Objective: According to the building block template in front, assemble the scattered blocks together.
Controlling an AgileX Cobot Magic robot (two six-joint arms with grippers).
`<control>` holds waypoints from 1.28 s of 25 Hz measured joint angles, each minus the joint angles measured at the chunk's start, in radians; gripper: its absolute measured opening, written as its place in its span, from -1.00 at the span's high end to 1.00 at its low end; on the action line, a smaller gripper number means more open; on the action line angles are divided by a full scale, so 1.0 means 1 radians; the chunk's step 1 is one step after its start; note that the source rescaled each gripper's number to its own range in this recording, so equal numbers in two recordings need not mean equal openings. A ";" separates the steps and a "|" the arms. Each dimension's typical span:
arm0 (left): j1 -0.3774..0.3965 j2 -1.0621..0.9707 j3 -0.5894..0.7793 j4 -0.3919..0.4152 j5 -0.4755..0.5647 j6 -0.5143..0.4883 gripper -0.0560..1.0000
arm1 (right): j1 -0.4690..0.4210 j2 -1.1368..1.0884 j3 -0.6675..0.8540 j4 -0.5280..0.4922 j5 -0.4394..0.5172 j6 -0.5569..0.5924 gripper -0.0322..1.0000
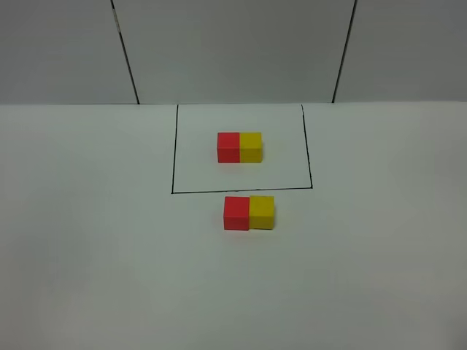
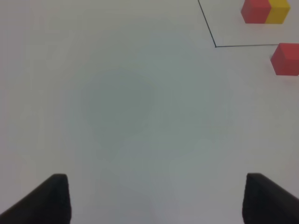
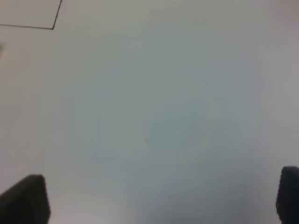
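Framed red-and-yellow cube template (image 1: 239,146) sits centre frame inside the thin black drawn rectangle (image 1: 174,157). Loose red cube (image 1: 236,213) and loose yellow cube (image 1: 262,211) touch just below its line, red left. Left gripper (image 2: 156,198) and right gripper (image 3: 163,200): jaws spread wide, holding nothing, over bare white table (image 1: 87,255).
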 joint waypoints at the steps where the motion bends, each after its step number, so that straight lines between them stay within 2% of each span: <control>1: 0.000 0.000 0.000 0.000 0.000 0.000 -0.52 | 0.000 -0.050 0.016 -0.010 0.022 0.010 -1.00; 9: 0.000 0.000 0.000 0.000 0.000 0.000 -0.52 | 0.000 -0.367 0.103 -0.028 0.156 0.052 -1.00; 16: 0.000 0.000 0.000 0.000 0.000 0.000 -0.52 | 0.000 -0.562 0.199 -0.008 0.146 0.052 -1.00; 32: 0.000 0.000 0.000 0.000 0.000 0.000 -0.52 | 0.000 -0.576 0.208 -0.009 0.149 0.069 -0.96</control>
